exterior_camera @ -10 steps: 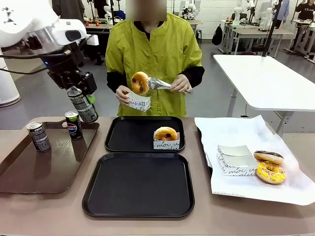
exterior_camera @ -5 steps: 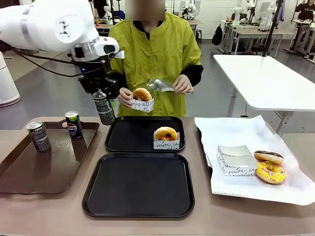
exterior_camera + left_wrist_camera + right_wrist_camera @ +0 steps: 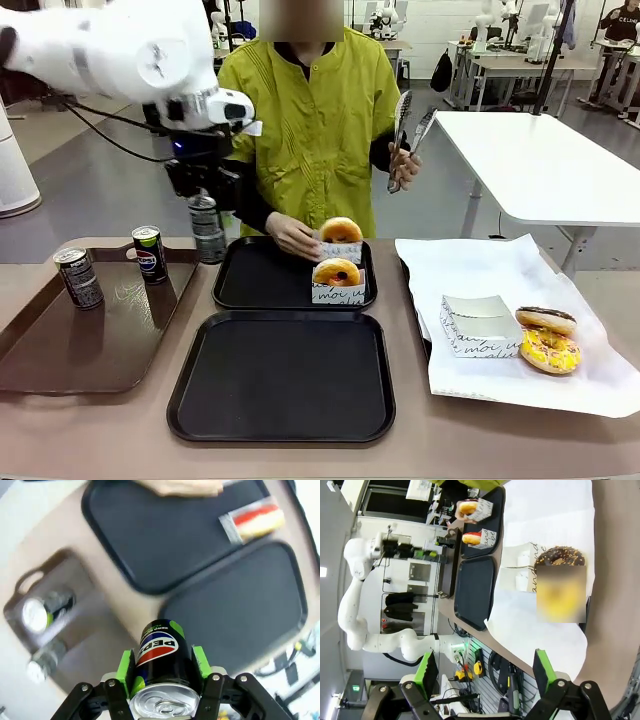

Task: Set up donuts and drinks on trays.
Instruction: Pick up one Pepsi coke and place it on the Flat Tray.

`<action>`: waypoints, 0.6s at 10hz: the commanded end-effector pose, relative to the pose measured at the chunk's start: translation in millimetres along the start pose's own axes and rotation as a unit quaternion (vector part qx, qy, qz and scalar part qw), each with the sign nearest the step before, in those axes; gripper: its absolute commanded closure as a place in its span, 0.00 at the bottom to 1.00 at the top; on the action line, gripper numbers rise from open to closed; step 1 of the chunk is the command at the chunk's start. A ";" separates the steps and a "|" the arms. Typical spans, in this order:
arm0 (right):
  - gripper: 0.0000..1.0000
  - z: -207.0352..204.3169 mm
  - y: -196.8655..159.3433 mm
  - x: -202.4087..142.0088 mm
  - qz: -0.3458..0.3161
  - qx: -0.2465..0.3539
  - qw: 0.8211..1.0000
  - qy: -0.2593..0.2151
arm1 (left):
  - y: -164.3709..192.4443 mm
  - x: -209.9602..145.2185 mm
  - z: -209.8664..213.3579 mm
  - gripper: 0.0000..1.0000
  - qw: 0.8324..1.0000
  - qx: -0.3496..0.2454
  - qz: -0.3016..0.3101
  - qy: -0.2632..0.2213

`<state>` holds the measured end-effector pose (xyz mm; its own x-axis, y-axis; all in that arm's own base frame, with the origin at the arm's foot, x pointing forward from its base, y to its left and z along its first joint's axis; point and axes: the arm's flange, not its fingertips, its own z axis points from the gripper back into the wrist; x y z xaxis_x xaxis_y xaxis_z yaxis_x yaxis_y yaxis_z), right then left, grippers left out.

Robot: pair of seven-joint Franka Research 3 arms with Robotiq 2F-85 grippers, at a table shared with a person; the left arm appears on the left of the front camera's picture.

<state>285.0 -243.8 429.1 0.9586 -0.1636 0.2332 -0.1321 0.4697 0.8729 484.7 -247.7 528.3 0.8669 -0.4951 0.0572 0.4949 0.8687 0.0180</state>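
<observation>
Left end effector [image 3: 162, 666] clamped on Pepsi can [image 3: 207, 228], pads on its sides. Can upright, up in air over gap btwn brown tray [image 3: 60, 350] and far black tray [image 3: 250, 285]; prob so it lands standing. Person's hand [image 3: 293, 236] setting 2nd boxed donut [image 3: 341, 231] behind 1st boxed donut [image 3: 337, 272] there. Tongs [image 3: 408, 135] held up in other hand, outta way. Near black tray [image 3: 280, 375] bare. Grey-label can [image 3: 78, 277] + Pepsi-logo can [image 3: 150, 254] wait on brown tray. Right end effector [image 3: 485, 672] fingers apart, nothing in it.
</observation>
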 end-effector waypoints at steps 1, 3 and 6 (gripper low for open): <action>0.00 -1.6 1.2 -0.3 0.003 0.009 1.000 -0.007 | -8.0 -116.7 74.2 0.43 0.997 0.025 -0.050 -0.045; 0.00 -1.6 1.2 -0.3 0.003 0.009 1.000 -0.007 | -4.8 -126.0 63.6 0.43 0.999 0.024 -0.034 -0.029; 0.00 -1.6 1.2 -0.3 0.003 0.009 1.000 -0.007 | 4.1 -107.1 59.8 0.43 0.999 0.008 -0.026 -0.034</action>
<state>284.9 -243.8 429.3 0.9585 -0.1639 0.2335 -0.1322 0.4699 0.8728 379.8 -183.3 582.8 0.8425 -0.5296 0.0980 0.5257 0.8482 0.0645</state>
